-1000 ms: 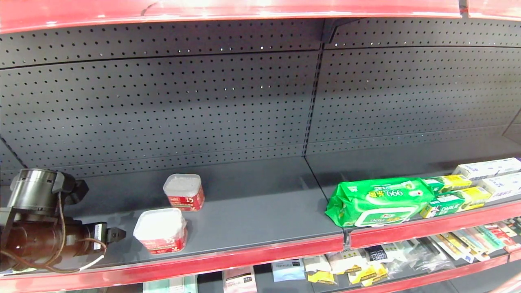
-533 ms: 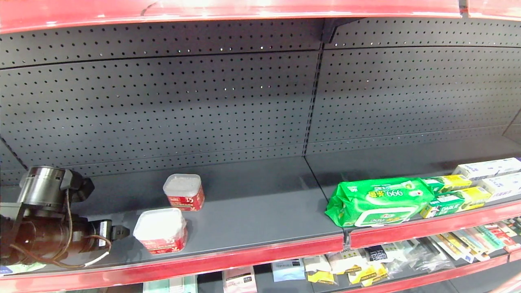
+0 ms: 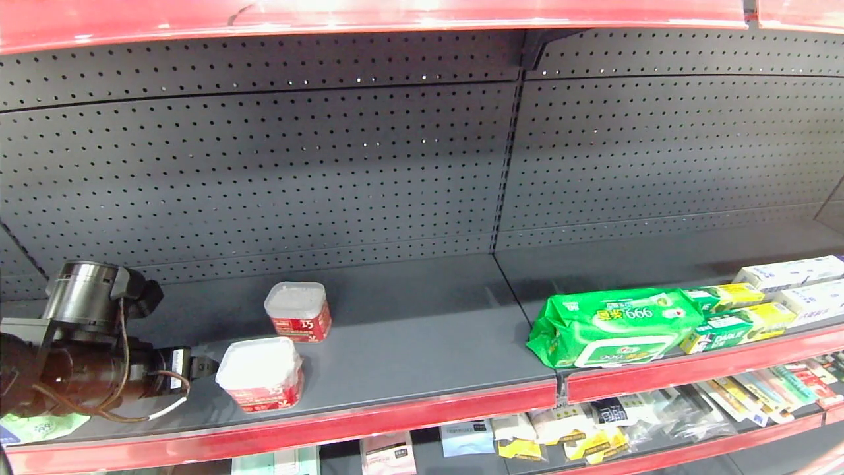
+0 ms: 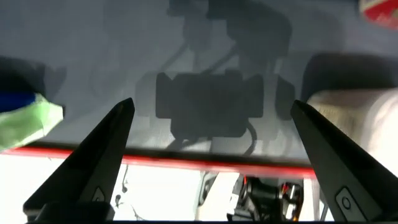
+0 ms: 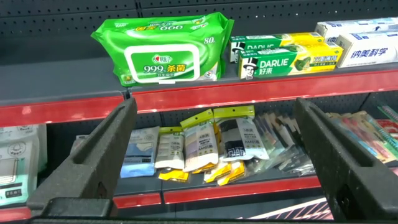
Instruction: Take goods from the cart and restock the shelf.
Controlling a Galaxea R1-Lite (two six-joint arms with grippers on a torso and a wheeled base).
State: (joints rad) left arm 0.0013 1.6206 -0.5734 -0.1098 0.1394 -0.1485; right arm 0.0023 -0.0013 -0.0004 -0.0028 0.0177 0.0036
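Two red tubs with white lids stand on the left part of the grey shelf [image 3: 409, 343]: a front tub [image 3: 260, 373] near the red edge and a back tub [image 3: 298, 310] behind it. My left gripper [image 3: 204, 365] hangs low over the shelf, just left of the front tub. In the left wrist view this gripper [image 4: 211, 104] is open with bare shelf between its fingers, and the front tub [image 4: 354, 118] lies beside one finger. My right gripper [image 5: 216, 102] is open and holds nothing, facing the shelf front below the green wipes pack [image 5: 165, 50].
The green wipes pack [image 3: 613, 325], toothpaste boxes [image 3: 738, 316] and white boxes [image 3: 791, 274] fill the right shelf section. A green packet [image 3: 39, 425] lies at the far left under my left arm. Hanging packets [image 5: 205, 146] line the lower shelf. The shelf's middle is bare.
My left arm has moved to the right, bringing its gripper closer to the front tub and uncovering the green packet at the far left. The goods have not moved.
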